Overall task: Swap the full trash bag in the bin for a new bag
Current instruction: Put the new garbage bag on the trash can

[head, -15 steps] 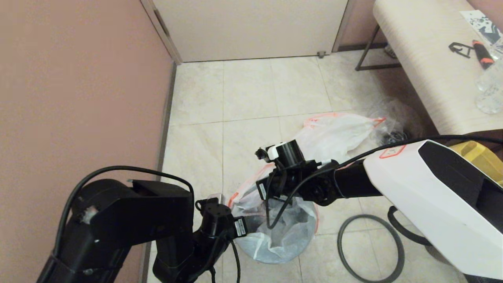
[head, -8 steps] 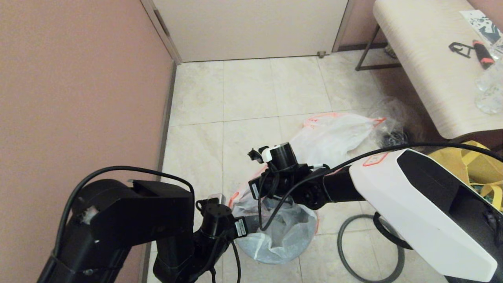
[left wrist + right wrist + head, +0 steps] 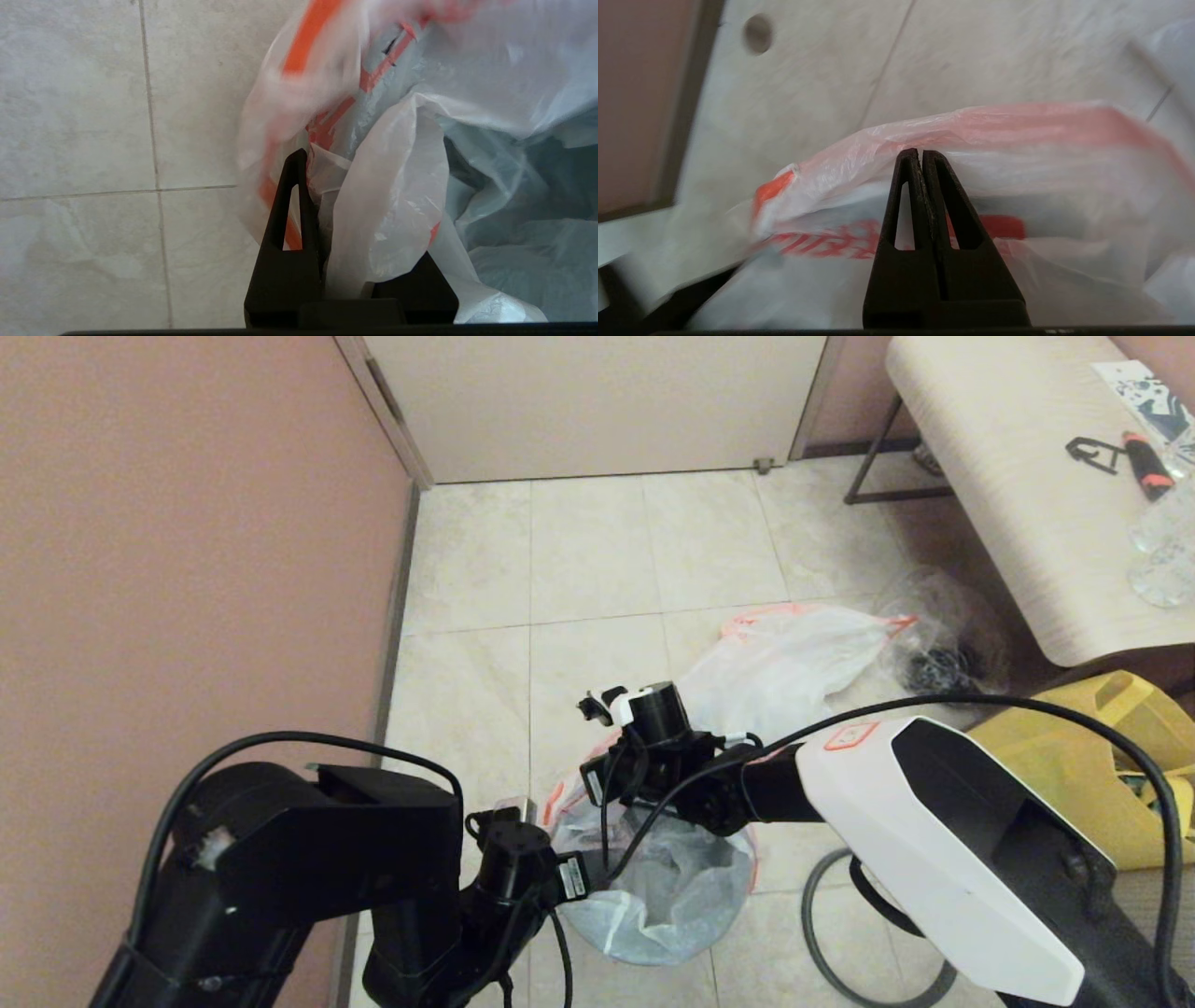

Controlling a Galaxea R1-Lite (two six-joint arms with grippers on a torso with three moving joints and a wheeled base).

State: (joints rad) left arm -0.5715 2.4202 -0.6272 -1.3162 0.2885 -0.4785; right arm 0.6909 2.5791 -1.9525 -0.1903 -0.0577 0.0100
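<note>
- Since a second ago the right arm has swung down and toward the robot's left, so its right gripper [image 3: 920, 156] now sits lower over the bin [image 3: 653, 933]; the left arm has not moved, and the yellow tote [image 3: 1074, 784] is more exposed.
- The right gripper is clenched on the orange-red rim of the new bag [image 3: 971, 140], its two fingers pressed flat together with the film pinched between them; the red print lies just below the fingertips in the wrist view.
- The left gripper [image 3: 317, 186] grasps a bunched fold of the same bag: one finger [image 3: 292, 205] shows plainly and the plastic is drawn in tight beside it (the second finger is mostly hidden by the film).
- The bag's body hangs between and beneath both claws, draped into the bin's mouth, which it covers almost wholly.
- The full trash bag [image 3: 784, 663] lies on the floor tiles beyond the right gripper, well apart from it.
- The new bag looks very light, limp and slippery, and likely tears if yanked; the doubled rim band seems the best hold, with two grips well apart to spread the mouth over the bin's edge.
</note>
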